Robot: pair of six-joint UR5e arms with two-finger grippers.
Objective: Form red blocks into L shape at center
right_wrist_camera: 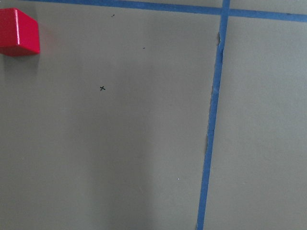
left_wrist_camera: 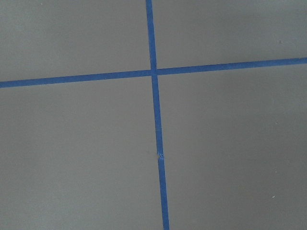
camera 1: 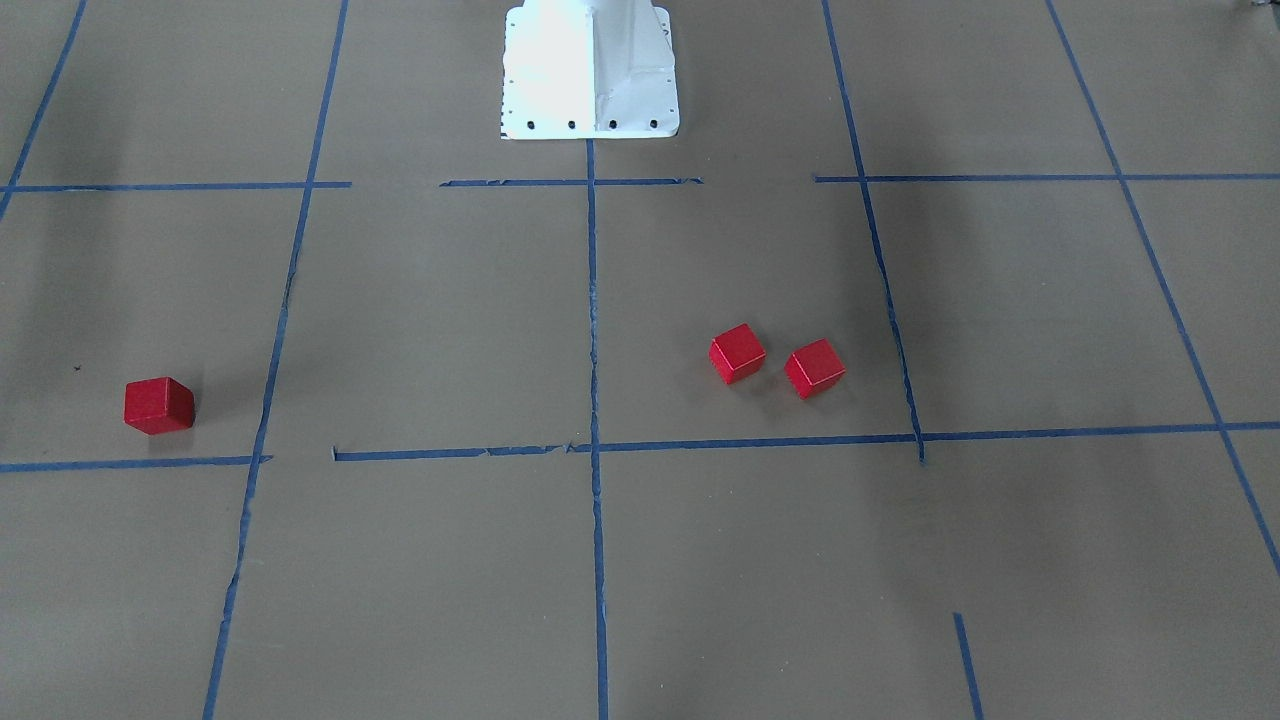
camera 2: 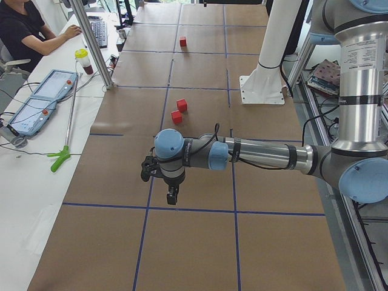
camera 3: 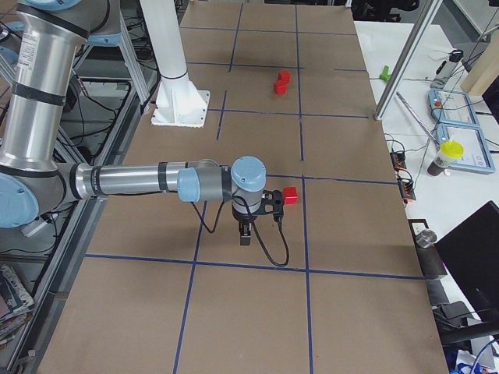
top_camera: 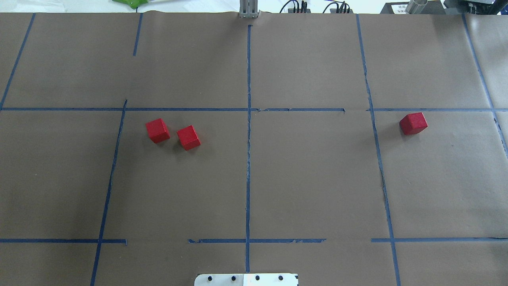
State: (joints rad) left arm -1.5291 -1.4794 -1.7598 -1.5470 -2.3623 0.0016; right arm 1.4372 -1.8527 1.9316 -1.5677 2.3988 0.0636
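The left gripper (camera 2: 173,197) and right gripper (camera 3: 244,236) appear only in side views; their jaw state I cannot tell. The center (top_camera: 248,174) lies between them. Two red blocks (top_camera: 157,130) sit beyond the left gripper; the third block (right_wrist_camera: 18,32), near the right gripper, shows in its wrist view.

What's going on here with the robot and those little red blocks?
Nothing is picked up yet. Two red blocks sit close together on the robot's left of the middle tape line; the third block lies alone far to its right. The left gripper and the right gripper hang over the paper, the right one near that lone block.
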